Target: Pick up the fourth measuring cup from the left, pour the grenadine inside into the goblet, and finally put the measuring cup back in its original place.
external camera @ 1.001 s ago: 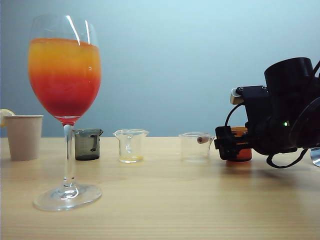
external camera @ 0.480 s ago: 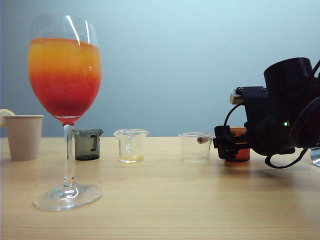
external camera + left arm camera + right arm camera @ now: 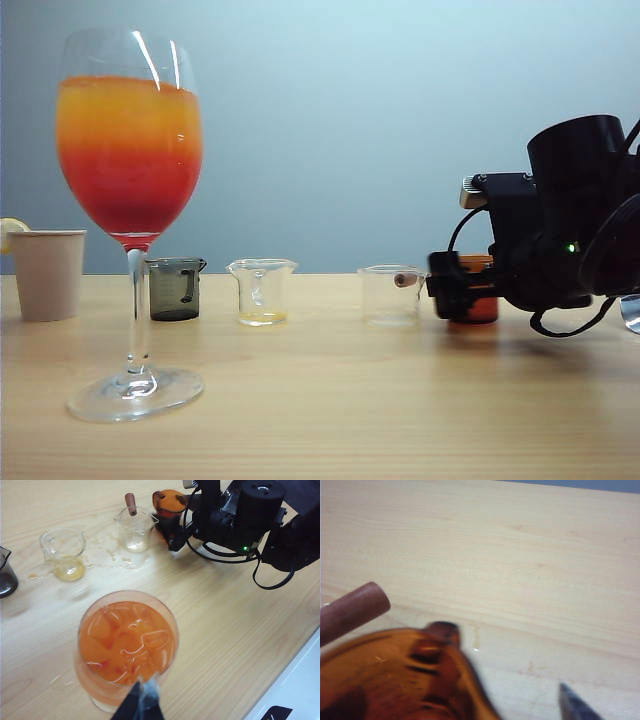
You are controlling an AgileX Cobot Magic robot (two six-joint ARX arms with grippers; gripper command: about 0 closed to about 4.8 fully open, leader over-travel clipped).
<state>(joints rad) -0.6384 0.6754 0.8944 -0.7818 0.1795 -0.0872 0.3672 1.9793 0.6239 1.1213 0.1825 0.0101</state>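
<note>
Row on the wooden table (image 3: 340, 400), exterior view: paper cup (image 3: 47, 273), smoky grey cup (image 3: 175, 288), clear cup with yellow residue (image 3: 261, 291), clear cup with a brown stick (image 3: 391, 292), then the fourth measuring cup (image 3: 478, 290) far right, standing on the table. That stick cup sits just beside it.

Right gripper (image 3: 448, 286) is at the amber cup, jaws wide, around or beside it: can't tell.

Goblet (image 3: 130, 215) front left, grenadine (image 3: 130, 190) under orange juice. Left wrist view alone shows ice in it; left gripper (image 3: 141, 705) only as a dark tip at the goblet's near rim, state unclear. Right wrist view: amber rim close-up.
</note>
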